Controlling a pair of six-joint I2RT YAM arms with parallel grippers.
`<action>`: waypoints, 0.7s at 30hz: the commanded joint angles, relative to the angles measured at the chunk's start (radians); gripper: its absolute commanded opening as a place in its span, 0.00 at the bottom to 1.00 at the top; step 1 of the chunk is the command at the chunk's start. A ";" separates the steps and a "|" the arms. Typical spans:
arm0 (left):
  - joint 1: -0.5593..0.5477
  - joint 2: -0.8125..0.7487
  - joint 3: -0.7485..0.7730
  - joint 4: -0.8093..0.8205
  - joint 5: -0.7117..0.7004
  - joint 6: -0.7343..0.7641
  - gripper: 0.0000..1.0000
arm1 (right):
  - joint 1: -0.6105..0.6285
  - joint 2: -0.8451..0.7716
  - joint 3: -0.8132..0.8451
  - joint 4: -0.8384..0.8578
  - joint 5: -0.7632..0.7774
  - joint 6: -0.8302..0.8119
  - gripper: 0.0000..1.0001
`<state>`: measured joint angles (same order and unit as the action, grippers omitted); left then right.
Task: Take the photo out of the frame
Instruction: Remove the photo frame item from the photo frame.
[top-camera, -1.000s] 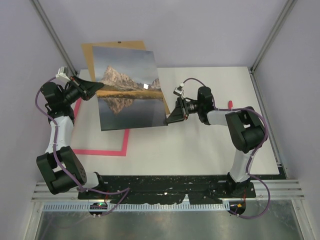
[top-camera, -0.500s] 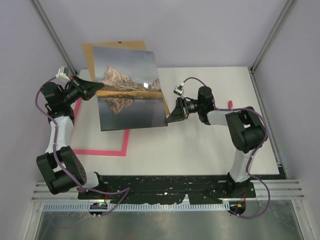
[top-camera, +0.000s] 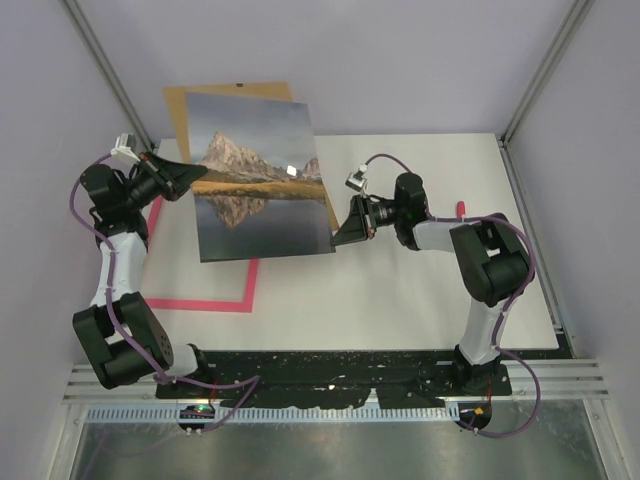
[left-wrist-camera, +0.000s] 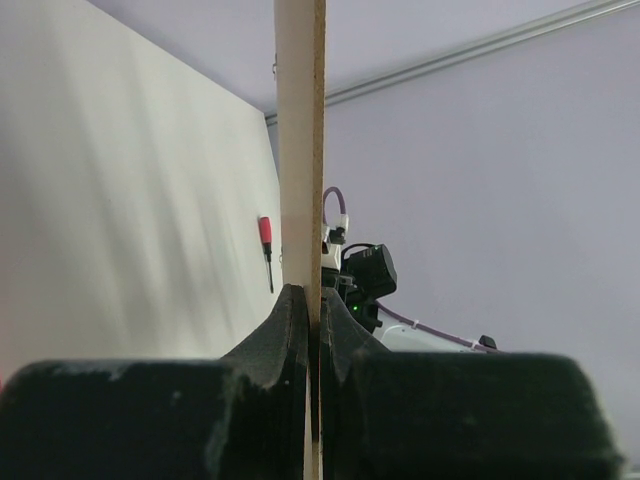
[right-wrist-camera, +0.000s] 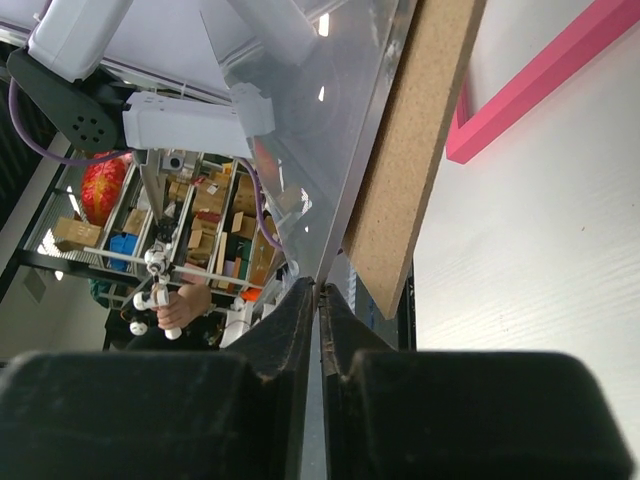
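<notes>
Only the wrist views show the layers edge-on. The left gripper (left-wrist-camera: 312, 312) is clamped on the brown backing board (left-wrist-camera: 300, 150), and the right gripper (right-wrist-camera: 318, 292) is pinched shut on a corner of the glossy photo (right-wrist-camera: 340, 130). Overhead, the photo is held face-up above the counter (top-camera: 420, 290), its long axis running near-to-far, out of the pink frame (top-camera: 215, 302) lying flat below.

no text, label, brand or number legible in any view, the photo (top-camera: 258, 180) a wordless mountain print, the backing board (top-camera: 225, 92) plain brown, shelf boxes (right-wrist-camera: 75, 232) in the right wrist view too blurred to read
</notes>
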<state>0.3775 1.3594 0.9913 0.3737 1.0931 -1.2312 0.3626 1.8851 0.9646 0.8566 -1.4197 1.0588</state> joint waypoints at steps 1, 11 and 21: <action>0.008 -0.036 0.015 0.085 0.021 -0.030 0.00 | 0.012 -0.037 -0.003 0.071 -0.012 0.015 0.08; 0.009 -0.040 0.024 0.027 0.028 0.019 0.00 | 0.016 -0.155 0.100 -0.643 0.166 -0.560 0.08; 0.018 -0.046 0.020 0.007 0.034 0.039 0.00 | 0.027 -0.221 0.135 -0.823 0.300 -0.692 0.08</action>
<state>0.3878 1.3590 0.9913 0.3370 1.0931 -1.1923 0.3847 1.7401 1.0439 0.1928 -1.2335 0.5285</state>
